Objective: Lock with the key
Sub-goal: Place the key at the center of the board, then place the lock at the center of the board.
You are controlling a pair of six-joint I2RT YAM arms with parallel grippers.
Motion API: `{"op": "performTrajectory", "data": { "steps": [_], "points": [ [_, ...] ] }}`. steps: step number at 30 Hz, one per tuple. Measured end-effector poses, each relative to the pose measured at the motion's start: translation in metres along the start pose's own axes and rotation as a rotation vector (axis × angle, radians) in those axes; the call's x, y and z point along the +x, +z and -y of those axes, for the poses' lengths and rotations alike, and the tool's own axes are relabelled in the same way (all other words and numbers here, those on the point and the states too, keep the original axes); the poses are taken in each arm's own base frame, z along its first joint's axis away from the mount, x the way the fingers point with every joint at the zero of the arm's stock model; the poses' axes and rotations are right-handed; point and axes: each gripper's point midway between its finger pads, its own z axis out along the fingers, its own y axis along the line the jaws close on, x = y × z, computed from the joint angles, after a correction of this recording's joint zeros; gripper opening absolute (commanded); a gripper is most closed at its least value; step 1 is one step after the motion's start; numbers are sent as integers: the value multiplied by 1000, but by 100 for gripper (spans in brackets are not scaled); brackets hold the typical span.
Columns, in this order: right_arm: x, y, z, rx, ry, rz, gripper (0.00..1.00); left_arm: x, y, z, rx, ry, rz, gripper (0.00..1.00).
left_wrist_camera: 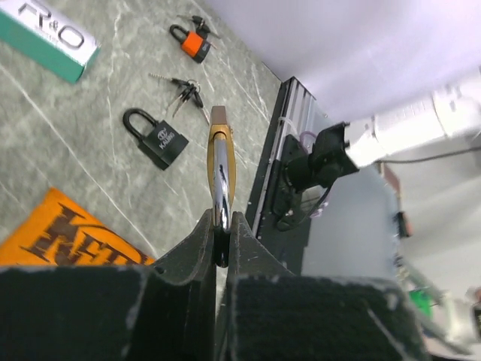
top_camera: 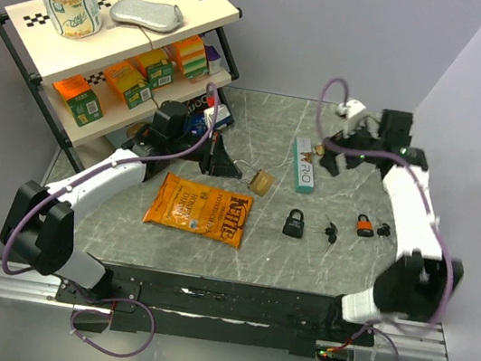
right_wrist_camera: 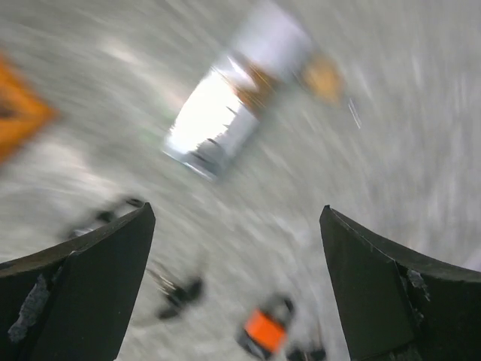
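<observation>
Three padlocks in view. Brass padlock (top_camera: 261, 182) sat left of table centre, pinched by its silver shackle (left_wrist_camera: 220, 188) in the left gripper (top_camera: 227, 167), jaws clenched tight on the steel. Its long axis ran out from the fingertips toward the robot's right, shackle end at the gripper and body end pointing at the teal-and-white box (top_camera: 303, 165). From the left wrist camera it showed edge-on, a thin gold strip straight ahead of the fingers. The body hung clear of the marble top.

Right gripper (top_camera: 329, 158) hung over the far end of the box with its jaws spread wide and nothing between them (its wrist view was badly motion-blurred).

Around it:
- orange chip bag (top_camera: 199, 209) lay flat just near-side of the brass lock
- black padlock (top_camera: 294, 223) was to the right of the bag, a bunch of keys (top_camera: 331, 232) just beside it
- orange padlock (top_camera: 365, 226) lay further right, more keys (top_camera: 384, 229) touching or nearly touching it
- shelf unit (top_camera: 107, 40) stood at the far left corner, behind the left arm

Between the brass lock's body and the box the table surface showed bare.
</observation>
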Motion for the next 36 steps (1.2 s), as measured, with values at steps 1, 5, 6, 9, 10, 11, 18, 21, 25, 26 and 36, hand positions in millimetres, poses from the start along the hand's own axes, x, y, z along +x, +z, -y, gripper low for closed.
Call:
{"op": "performTrajectory", "data": {
  "steps": [1,5,6,9,10,11,18,21,25,26,36],
  "points": [
    [-17,-5,-25,-34,-56,51,99,1,0,-1,-9,-27,-1,1],
    [-47,-24,-109,-151,-212,191,99,1,3,0,-31,-94,2,1],
    [-50,-28,-128,-181,-249,216,99,2,4,1,-34,-104,2,1],
    [-51,-32,-174,-282,-326,255,99,5,9,5,-40,-125,-5,1],
    [-52,-33,-188,-317,-352,263,99,6,10,6,-40,-128,-6,1],
    [-52,-33,-196,-338,-371,270,99,7,10,8,-40,-130,-7,1],
    [-49,-26,-238,-412,-498,271,99,10,6,23,-23,-131,3,1],
    [-40,-19,-249,-420,-535,246,98,7,5,26,-19,-125,11,1],
    [-36,-11,-248,-396,-561,221,80,8,5,26,-21,-134,11,1],
    [-37,-10,-247,-383,-565,223,78,8,5,25,-22,-136,10,1],
    [-37,-3,-241,-326,-569,217,49,4,6,19,-51,-127,38,1]
  ]
}}
